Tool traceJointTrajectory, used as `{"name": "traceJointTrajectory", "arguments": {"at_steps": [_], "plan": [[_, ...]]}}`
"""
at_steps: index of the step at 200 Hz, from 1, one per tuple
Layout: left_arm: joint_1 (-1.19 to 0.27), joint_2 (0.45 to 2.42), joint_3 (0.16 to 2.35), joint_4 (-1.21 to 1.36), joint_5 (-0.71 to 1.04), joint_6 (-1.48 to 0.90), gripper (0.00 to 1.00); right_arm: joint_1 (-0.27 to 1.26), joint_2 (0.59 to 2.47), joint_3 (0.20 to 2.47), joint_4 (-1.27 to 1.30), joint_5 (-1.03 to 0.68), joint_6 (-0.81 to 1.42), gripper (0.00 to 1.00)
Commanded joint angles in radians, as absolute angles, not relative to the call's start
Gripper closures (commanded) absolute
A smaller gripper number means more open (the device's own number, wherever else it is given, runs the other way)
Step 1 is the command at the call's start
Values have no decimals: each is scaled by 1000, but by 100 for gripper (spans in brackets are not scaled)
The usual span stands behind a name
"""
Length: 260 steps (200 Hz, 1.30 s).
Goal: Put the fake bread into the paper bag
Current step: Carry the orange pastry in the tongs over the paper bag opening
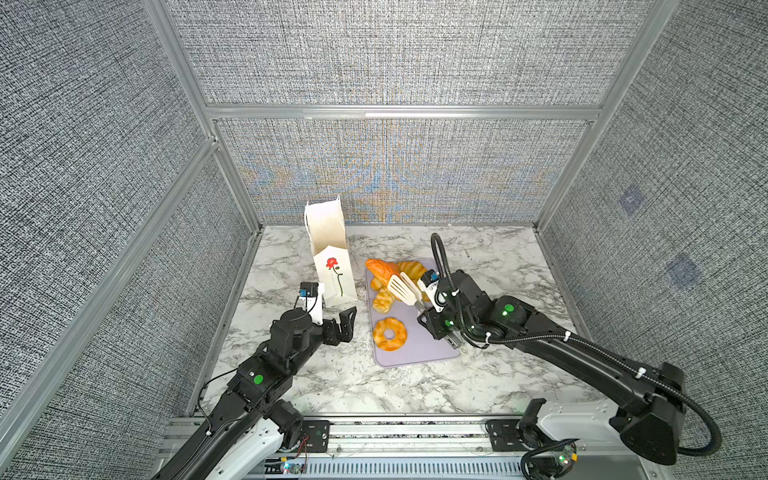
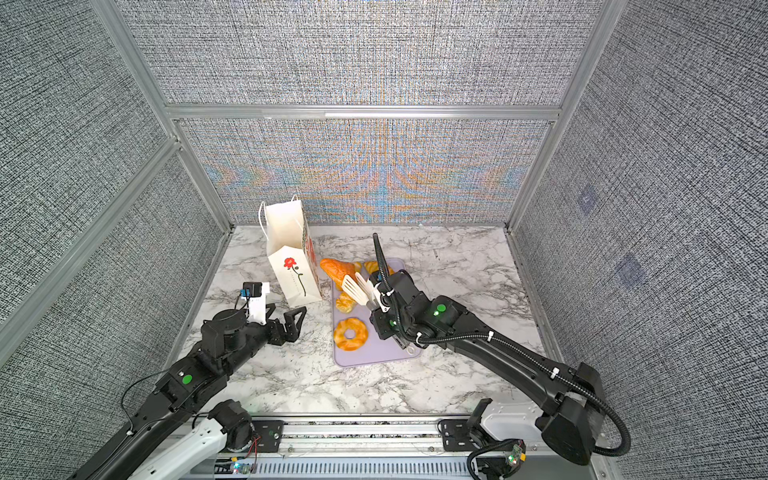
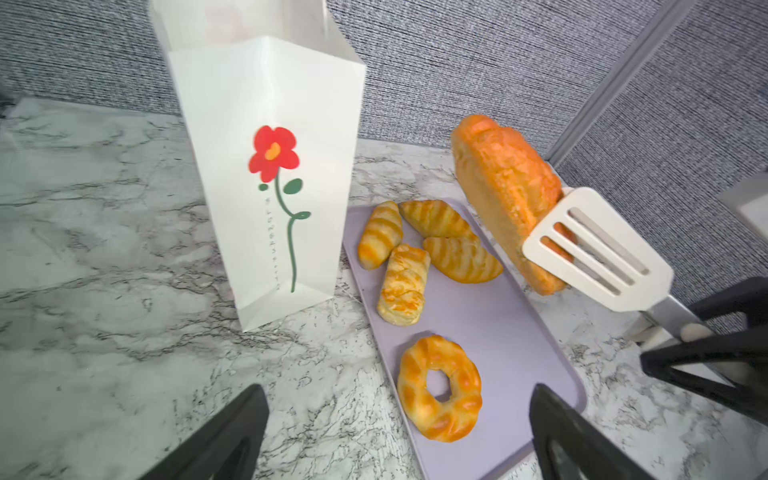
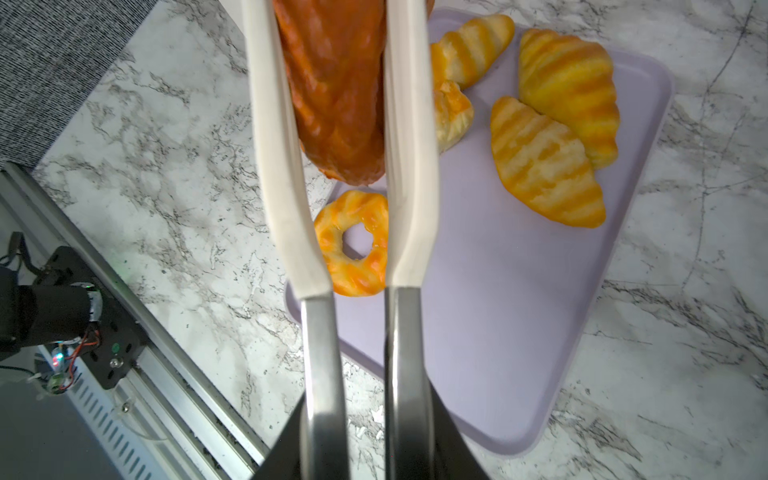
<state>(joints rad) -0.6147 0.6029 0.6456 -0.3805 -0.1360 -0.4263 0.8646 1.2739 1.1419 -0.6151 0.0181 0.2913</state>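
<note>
Your right tool (image 4: 365, 432) is clamped on the tongs (image 3: 598, 249), which pinch the orange-brown loaf (image 3: 503, 187) aloft over the lavender tray (image 3: 498, 324), just beside the upright paper bag (image 3: 266, 166). Your left tool (image 1: 344, 322) hangs spread near the bag's base. You look mid-carry: next, bring the loaf over the bag's mouth and ease the tongs apart.

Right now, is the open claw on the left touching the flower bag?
Apart. The left wrist view shows bare marble table between the open left gripper and the base of the paper bag.
</note>
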Motion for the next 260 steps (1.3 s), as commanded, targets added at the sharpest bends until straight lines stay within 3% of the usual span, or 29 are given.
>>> {"name": "traceJointTrajectory", "arguments": {"at_steps": [1,112,260], "plan": [[-588,597,655,-412,-153,-421,0,871,1281,1175,-542,-9,276,68],[-484,600,639,-417,-123,-431,0,904,1449,1421,-430,-104,233,68],[-466,585,632,-437,-118,-439,0,873,1752,1703,-259,-183,331,69]]}}
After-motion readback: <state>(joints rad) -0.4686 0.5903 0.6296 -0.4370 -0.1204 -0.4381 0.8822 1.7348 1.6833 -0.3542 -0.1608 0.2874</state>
